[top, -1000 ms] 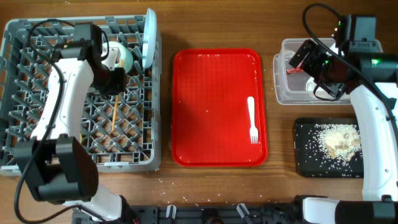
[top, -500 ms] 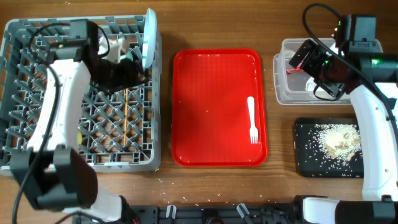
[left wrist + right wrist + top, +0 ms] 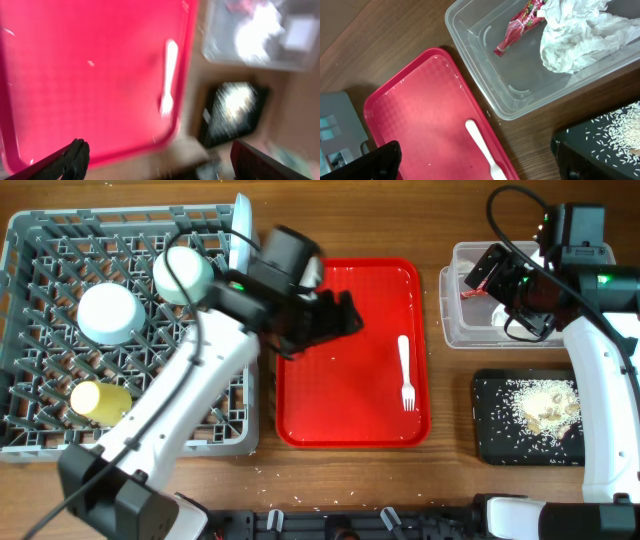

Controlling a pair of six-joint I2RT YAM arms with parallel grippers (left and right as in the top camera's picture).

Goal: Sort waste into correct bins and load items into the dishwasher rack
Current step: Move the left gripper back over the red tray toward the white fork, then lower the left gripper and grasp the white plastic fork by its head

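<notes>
Left gripper (image 3: pixel 338 318) hangs over the upper left of the red serving tray (image 3: pixel 340 415), jaws spread wide, nothing between them; white plastic fork (image 3: pixel 405 370) lies flat on the tray's right side, tines toward the arms' bases, well clear of those jaws; right gripper (image 3: pixel 477 159) hovers by the clear tub (image 3: pixel 452 325), jaws wide too and empty; inside that tub, red snack wrapper (image 3: pixel 519 26) touching the crumpled napkin (image 3: pixel 577 35); rice scraps (image 3: pixel 540 405) sit on the black tray (image 3: pixel 488 442); over in the grey dishwasher rack (image 3: pixel 40 435), whitish bowl (image 3: pixel 108 313), light green bowl (image 3: pixel 182 275), yellow cup (image 3: pixel 98 400), and pale blue plate (image 3: pixel 240 235) standing on edge by the right wall.
</notes>
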